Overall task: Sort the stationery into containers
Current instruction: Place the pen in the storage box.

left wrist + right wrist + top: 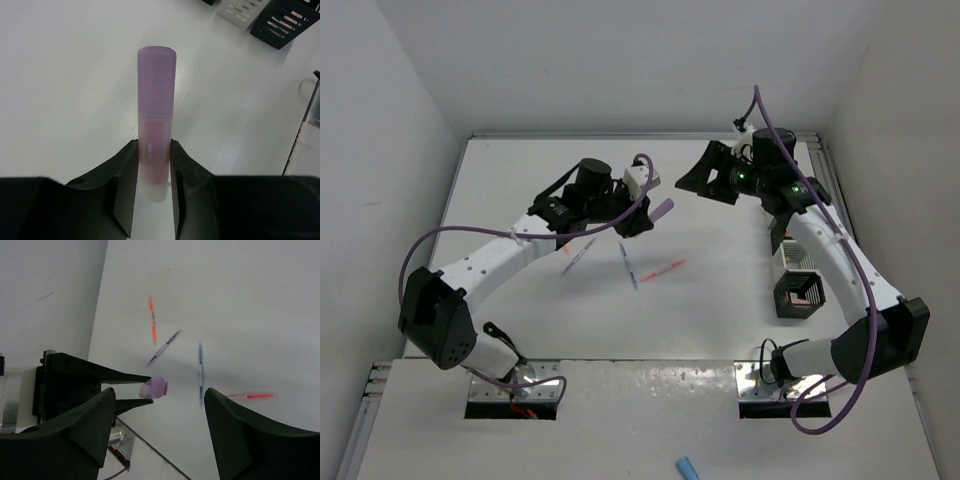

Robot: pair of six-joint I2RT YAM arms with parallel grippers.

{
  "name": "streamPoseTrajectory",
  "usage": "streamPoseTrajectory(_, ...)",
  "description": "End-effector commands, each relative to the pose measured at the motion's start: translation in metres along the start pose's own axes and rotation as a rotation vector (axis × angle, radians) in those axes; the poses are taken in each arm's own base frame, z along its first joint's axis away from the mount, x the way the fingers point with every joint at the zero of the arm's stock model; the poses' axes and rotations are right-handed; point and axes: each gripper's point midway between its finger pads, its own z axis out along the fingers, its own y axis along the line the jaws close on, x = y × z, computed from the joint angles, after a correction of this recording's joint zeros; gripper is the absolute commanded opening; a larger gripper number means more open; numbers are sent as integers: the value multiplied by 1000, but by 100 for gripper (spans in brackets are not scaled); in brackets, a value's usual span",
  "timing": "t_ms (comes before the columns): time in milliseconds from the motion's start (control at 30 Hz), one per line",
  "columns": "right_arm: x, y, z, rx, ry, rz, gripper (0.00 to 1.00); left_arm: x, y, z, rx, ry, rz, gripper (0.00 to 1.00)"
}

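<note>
Where plain white walls (410, 90) close in on three sides, a white table (720, 330) takes up the whole floor of the enclosure. Over its middle reaches the left arm (490, 262), and the left gripper (154, 150) is clamped on the lower barrel of a purple marker (156, 90), held clear above the surface. Facing the marker's capped end, the right gripper (159, 390) hangs raised with its fingers spread wide, grasping nothing. Along the right side, partly hidden by the right arm (840, 260), stand a black mesh container (798, 295) with something pinkish inside and, just behind it, a silver-white container (794, 258). Loose on the table below the grippers lie an orange pen (152, 320), a dark pen (165, 346), a blue pen (200, 372) and a pink pen (250, 396). A small blue scrap (688, 467) lies at the near edge.
</note>
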Motion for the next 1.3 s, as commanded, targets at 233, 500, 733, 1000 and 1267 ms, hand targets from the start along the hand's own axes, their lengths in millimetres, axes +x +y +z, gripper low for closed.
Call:
streamPoseTrajectory(233, 39, -5, 20, -23, 98, 99, 71, -44, -13, 12, -3, -92, 25, 0)
streamPoseTrajectory(500, 42, 1, 28, -48, 127, 118, 65, -61, -24, 18, 37, -119, 37, 0)
streamPoseTrajectory(733, 34, 7, 31, -75, 112, 102, 24, -62, -35, 22, 67, -116, 46, 0)
streamPoseTrajectory(1000, 10, -13, 7, -27, 52, 45, 0, -59, -5, 11, -30, -108, -68, 80)
streamPoseTrajectory(1267, -73, -156, -89, 402, -195, -111, 0, -33, 57, -21, -283, -52, -87, 100)
